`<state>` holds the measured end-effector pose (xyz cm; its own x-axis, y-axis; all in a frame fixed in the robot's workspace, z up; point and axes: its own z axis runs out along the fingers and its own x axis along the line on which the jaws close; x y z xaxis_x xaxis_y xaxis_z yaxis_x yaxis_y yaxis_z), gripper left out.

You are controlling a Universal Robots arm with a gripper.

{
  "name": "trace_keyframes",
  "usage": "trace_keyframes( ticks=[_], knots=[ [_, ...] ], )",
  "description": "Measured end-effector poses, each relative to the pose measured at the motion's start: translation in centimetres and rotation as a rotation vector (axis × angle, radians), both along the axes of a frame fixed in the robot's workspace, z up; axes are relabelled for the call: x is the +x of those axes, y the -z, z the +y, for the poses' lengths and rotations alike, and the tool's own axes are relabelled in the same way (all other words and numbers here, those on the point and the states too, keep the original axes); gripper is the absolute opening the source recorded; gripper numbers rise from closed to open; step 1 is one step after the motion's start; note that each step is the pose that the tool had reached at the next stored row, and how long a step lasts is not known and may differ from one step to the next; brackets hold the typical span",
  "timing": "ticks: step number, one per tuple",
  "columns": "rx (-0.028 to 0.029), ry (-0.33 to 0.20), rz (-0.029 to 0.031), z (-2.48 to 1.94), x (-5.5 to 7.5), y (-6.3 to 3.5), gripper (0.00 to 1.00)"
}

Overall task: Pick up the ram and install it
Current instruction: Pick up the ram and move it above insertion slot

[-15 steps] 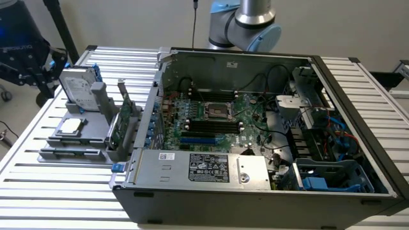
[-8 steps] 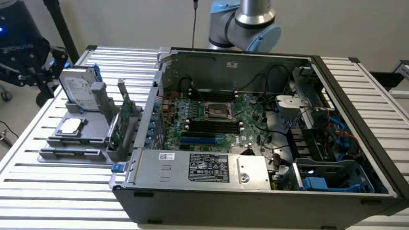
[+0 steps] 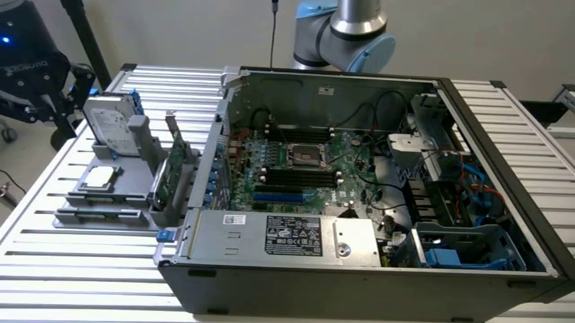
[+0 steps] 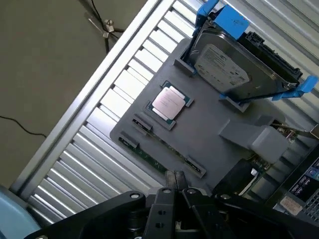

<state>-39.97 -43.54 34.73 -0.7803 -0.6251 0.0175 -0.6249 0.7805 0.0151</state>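
Note:
The ram is a thin dark green stick standing on edge in a slot of the grey holder. In the exterior view the ram lies along that holder's front. My gripper hangs above the holder, close to the ram's slot. Its black fingers are shut together with nothing between them. The open computer case holds the motherboard with its dark memory slots. Part of my arm rises behind the case.
On the same holder stand a silver hard drive with blue rails, a square processor and a green expansion card. Everything rests on a ribbed metal table. The floor lies beyond the table's edge.

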Motion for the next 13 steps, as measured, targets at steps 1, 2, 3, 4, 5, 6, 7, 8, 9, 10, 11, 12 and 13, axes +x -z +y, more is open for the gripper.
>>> trace_keyframes(
  ticks=[1,2,3,4,5,6,7,8,9,10,11,12,13],
  knots=[
    [0.0000,-0.018,0.0000,0.00,0.00,0.00,0.11],
    [0.0000,-0.036,0.0000,0.00,0.00,0.00,0.11],
    [-0.0001,-0.054,0.0001,0.00,0.00,-0.01,0.11],
    [0.0000,-0.074,0.0001,0.00,0.00,0.00,0.11],
    [0.0000,-0.092,0.0001,0.00,0.00,0.00,0.11],
    [0.0000,-0.110,0.0000,0.00,0.00,0.00,0.11],
    [0.0000,-0.128,0.0001,0.00,0.00,0.00,0.11],
    [0.0000,-0.146,0.0001,0.00,0.00,0.00,0.11],
    [0.0000,-0.164,0.0000,0.00,0.00,0.00,0.11],
    [-0.0001,-0.183,0.0001,0.00,0.00,-0.01,0.11],
    [0.0000,-0.201,0.0001,0.00,0.00,0.00,0.11],
    [-0.0001,-0.219,0.0001,0.00,0.00,0.00,0.11],
    [-0.0001,-0.237,0.0001,0.00,0.00,0.00,0.11]
  ],
)
